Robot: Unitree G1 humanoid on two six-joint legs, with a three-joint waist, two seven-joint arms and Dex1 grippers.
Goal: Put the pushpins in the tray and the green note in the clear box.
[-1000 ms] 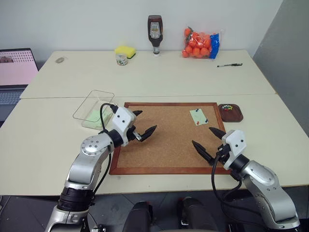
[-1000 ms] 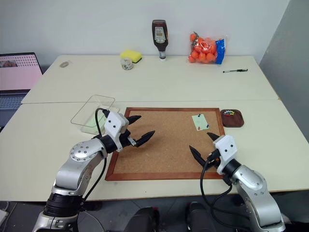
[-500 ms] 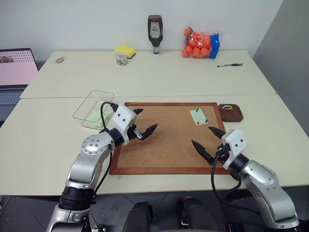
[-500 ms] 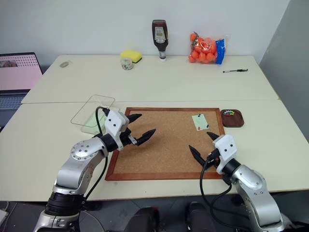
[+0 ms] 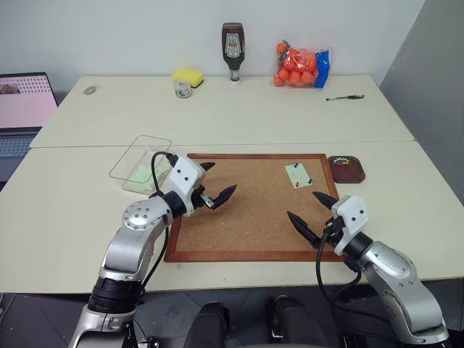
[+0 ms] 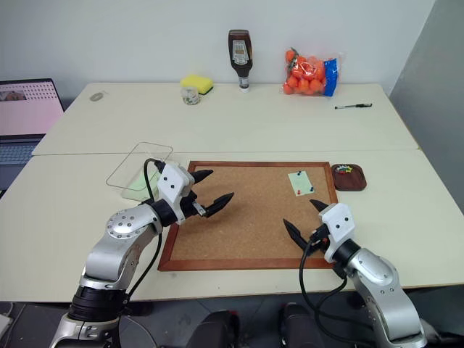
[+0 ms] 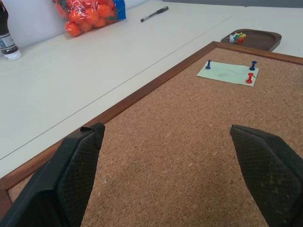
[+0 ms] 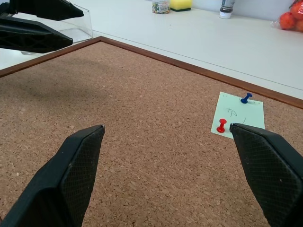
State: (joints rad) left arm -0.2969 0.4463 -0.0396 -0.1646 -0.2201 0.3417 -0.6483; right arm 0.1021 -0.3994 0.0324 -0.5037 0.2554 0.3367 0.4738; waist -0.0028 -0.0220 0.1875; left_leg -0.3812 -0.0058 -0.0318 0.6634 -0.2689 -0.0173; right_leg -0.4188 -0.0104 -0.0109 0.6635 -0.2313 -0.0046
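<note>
Beyond the spread-fingered right gripper (image 5: pixel 314 211), the nearer hand, the green note (image 5: pixel 298 174) lies pinned by three pushpins (image 8: pixel 221 126).

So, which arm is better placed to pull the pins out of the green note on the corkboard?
Probably the right. The green note lies pinned at the corkboard's far right corner, just ahead of the open right gripper. The left gripper, also open, hovers over the board's left part.
</note>
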